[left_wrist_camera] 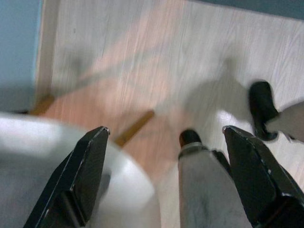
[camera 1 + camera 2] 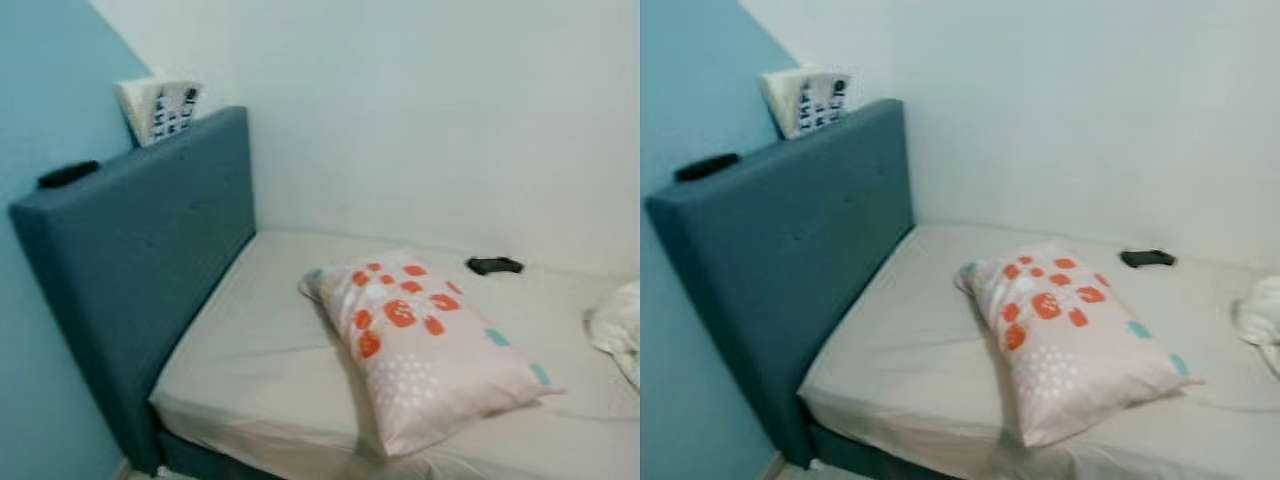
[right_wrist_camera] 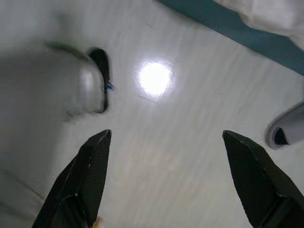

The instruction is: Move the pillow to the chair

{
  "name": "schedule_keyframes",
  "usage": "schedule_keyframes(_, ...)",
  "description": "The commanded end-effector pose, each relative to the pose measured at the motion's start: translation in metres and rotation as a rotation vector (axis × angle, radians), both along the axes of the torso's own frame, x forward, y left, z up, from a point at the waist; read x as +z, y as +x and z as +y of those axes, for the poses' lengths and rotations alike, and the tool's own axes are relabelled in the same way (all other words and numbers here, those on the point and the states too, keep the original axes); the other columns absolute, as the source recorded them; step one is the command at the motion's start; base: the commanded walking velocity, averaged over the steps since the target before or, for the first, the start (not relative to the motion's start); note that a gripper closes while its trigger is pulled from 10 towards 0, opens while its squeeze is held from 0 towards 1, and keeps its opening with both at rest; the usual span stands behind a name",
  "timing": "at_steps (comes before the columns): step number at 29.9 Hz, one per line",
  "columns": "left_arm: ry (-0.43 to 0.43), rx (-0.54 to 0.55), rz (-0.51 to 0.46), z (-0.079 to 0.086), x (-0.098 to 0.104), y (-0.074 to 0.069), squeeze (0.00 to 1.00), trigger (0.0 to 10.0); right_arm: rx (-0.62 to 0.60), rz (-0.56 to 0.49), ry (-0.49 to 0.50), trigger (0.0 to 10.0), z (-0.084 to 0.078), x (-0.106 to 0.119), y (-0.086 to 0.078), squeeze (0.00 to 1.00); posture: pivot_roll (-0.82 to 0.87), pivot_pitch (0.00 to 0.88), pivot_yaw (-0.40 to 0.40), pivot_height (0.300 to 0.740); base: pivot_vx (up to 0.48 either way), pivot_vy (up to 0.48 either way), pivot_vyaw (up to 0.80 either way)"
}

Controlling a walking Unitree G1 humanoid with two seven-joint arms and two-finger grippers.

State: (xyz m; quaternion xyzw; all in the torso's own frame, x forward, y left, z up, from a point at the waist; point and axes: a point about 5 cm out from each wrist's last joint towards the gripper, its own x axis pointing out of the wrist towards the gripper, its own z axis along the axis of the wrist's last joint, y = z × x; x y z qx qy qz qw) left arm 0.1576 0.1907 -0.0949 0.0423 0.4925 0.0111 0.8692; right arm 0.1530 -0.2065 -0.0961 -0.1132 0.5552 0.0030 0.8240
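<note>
**Left eye view: pillow lies near the bed's front edge, both arms moving**

The left eye view looks down on a bed [image 2: 260, 350] with a pale sheet, pushed into a corner of the room. The pillow [image 2: 420, 345], pinkish with orange and teal blotches, lies flat and askew on the mattress, one corner pointing toward the headboard [image 2: 140, 260] and the opposite end close to the mattress's front edge. It rests under its own weight with nothing on it, so it should lift freely. It looks soft and will likely sag from wherever it is gripped.

Near the bed's far edge, by the white wall, sits a small dark object [image 2: 494, 265], well apart from the pillow. A bunched white cloth [image 2: 618, 330] lies at the right edge of the bed, near the pillow's far end but not touching it. On the headboard's top edge rest a dark flat item [image 2: 68, 174] and a patterned white thing [image 2: 160, 107] propped against the wall.

The left gripper [image 1: 164, 142] hangs over wood-look floor, fingers spread wide with nothing between them. The right gripper [image 3: 166, 147] hangs likewise over pale floor, fingers wide apart and empty.

The front edge is the open approach; the wall and headboard close the other sides. A white chair with wooden legs shows below the left gripper, and I judge the grasp is yet to begin.
</note>
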Motion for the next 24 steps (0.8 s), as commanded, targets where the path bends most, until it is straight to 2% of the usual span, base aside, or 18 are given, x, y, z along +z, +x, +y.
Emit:
schedule_keyframes(1, -0.009, 0.025, -0.027, -0.001, 0.003, 0.008, 0.00, 10.0, 0.005, -0.017, -0.003, 10.0, -0.001, 0.003, 0.006, 0.00, -0.04, 0.009, -0.015, 0.740, 0.000, 0.000, -0.77)
schedule_keyframes(3, -0.015, 0.044, -0.037, -0.002, 0.004, 0.010, 0.00, 10.0, 0.018, -0.018, 0.000, 10.0, 0.001, 0.003, 0.009, 0.00, -0.02, 0.003, -0.021, 0.740, 0.000, 0.000, -0.77)
schedule_keyframes(5, -0.053, 0.100, -0.076, -0.005, 0.008, 0.018, 0.00, 10.0, 0.096, -0.022, -0.016, 10.0, 0.006, 0.006, 0.016, 0.00, -0.02, 0.000, -0.015, 0.740, 0.000, 0.000, -0.77)
schedule_keyframes(6, -0.053, 0.100, -0.076, -0.005, 0.008, 0.018, 0.00, 10.0, 0.096, -0.022, -0.016, 10.0, 0.006, 0.006, 0.016, 0.00, -0.02, 0.000, -0.015, 0.740, 0.000, 0.000, -0.77)
schedule_keyframes(7, -0.073, 0.117, -0.108, -0.005, 0.011, 0.026, 0.00, 10.0, 0.082, -0.045, 0.001, 10.0, 0.009, 0.009, 0.024, 0.00, -0.05, 0.000, 0.007, 0.740, 0.000, 0.000, -0.77)
schedule_keyframes(10, -0.082, 0.120, -0.142, -0.005, 0.017, 0.037, 0.00, 10.0, 0.037, -0.079, 0.031, 10.0, 0.012, 0.012, 0.033, 0.00, -0.05, 0.000, 0.011, 0.740, 0.000, 0.000, -0.77)
schedule_keyframes(13, -0.108, 0.126, -0.226, -0.007, 0.031, 0.062, 0.00, 10.0, 0.045, -0.086, 0.047, 10.0, 0.016, 0.014, 0.036, 0.00, -0.04, 0.000, 0.006, 0.740, 0.000, 0.000, -0.77)
schedule_keyframes(14, -0.129, 0.123, -0.273, -0.010, 0.039, 0.074, 0.00, 10.0, 0.059, -0.086, 0.047, 10.0, 0.017, 0.014, 0.037, 0.00, -0.03, 0.000, 0.005, 0.740, 0.000, 0.000, -0.77)
schedule_keyframes(15, -0.129, 0.123, -0.273, -0.010, 0.039, 0.074, 0.00, 10.0, 0.059, -0.086, 0.047, 10.0, 0.017, 0.014, 0.037, 0.00, -0.03, 0.000, 0.005, 0.740, 0.000, 0.000, -0.77)
schedule_keyframes(16, -0.143, 0.122, -0.302, -0.013, 0.044, 0.082, 0.00, 10.0, 0.070, -0.084, 0.046, 10.0, 0.018, 0.014, 0.037, 0.00, -0.03, 0.000, 0.005, 0.740, 0.000, 0.000, -0.77)
schedule_keyframes(17, -0.193, 0.128, -0.375, -0.021, 0.057, 0.100, 0.00, 10.0, 0.082, -0.079, 0.039, 10.0, 0.018, 0.014, 0.037, 0.00, -0.05, 0.000, 0.009, 0.740, 0.000, 0.000, -0.77)
schedule_keyframes(18, -0.193, 0.128, -0.375, -0.021, 0.057, 0.100, 0.00, 10.0, 0.082, -0.079, 0.039, 10.0, 0.018, 0.014, 0.037, 0.00, -0.05, 0.000, 0.009, 0.740, 0.000, 0.000, -0.77)
schedule_keyframes(19, -0.240, 0.128, -0.417, -0.026, 0.065, 0.110, 0.00, 10.0, 0.069, -0.081, 0.049, 10.0, 0.019, 0.014, 0.037, 0.00, -0.07, 0.000, 0.008, 0.740, 0.000, 0.000, -0.77)
schedule_keyframes(20, -0.312, 0.086, -0.496, -0.038, 0.081, 0.129, 0.00, 10.0, 0.060, -0.089, 0.069, 10.0, 0.021, 0.014, 0.039, 0.00, -0.07, 0.000, -0.002, 0.740, 0.000, 0.000, -0.77)
schedule_keyframes(21, -0.312, 0.086, -0.496, -0.038, 0.081, 0.129, 0.00, 10.0, 0.060, -0.089, 0.069, 10.0, 0.021, 0.014, 0.039, 0.00, -0.07, 0.000, -0.002, 0.740, 0.000, 0.000, -0.77)
schedule_keyframes(22, -0.339, 0.053, -0.533, -0.044, 0.091, 0.138, 0.00, 10.0, 0.065, -0.091, 0.078, 10.0, 0.022, 0.014, 0.039, 0.00, -0.07, 0.000, -0.005, 0.740, 0.000, 0.000, -0.77)
schedule_keyframes(23, -0.339, 0.053, -0.533, -0.044, 0.091, 0.138, 0.00, 10.0, 0.065, -0.091, 0.078, 10.0, 0.022, 0.014, 0.039, 0.00, -0.07, 0.000, -0.005, 0.740, 0.000, 0.000, -0.77)
schedule_keyframes(24, -0.356, 0.028, -0.577, -0.051, 0.104, 0.152, 0.00, 10.0, 0.080, -0.088, 0.083, 10.0, 0.022, 0.014, 0.039, 0.00, -0.04, 0.000, -0.013, 0.740, 0.000, 0.000, -0.77)
